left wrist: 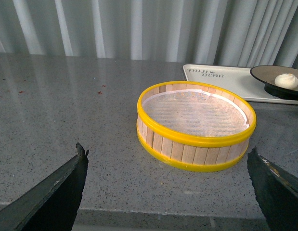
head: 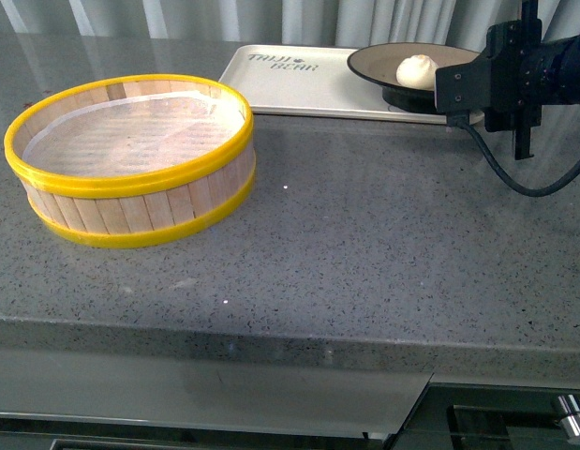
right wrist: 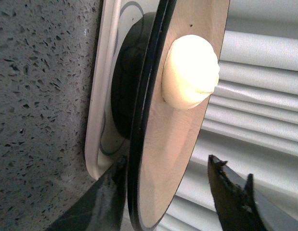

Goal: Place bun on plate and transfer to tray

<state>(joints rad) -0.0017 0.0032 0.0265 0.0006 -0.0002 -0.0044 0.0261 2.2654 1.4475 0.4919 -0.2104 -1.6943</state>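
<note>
The white bun (head: 417, 70) sits on the black-rimmed plate (head: 369, 62). The plate rests on the right end of the cream tray (head: 290, 89) at the back of the counter. My right gripper (head: 463, 94) is open at the plate's right edge. In the right wrist view its fingers (right wrist: 108, 192) stand on either side of the plate's rim (right wrist: 182, 144), apart from it, with the bun (right wrist: 191, 71) beyond and the tray (right wrist: 98, 120) under the plate. My left gripper (left wrist: 168, 159) is open and empty, low over the counter's front, well short of the bun (left wrist: 286, 80).
An empty yellow-rimmed wooden steamer basket (head: 130, 159) stands at the left of the grey speckled counter; it also shows in the left wrist view (left wrist: 197, 125). A curtain hangs behind the counter. A black cable (head: 514, 173) loops below my right arm.
</note>
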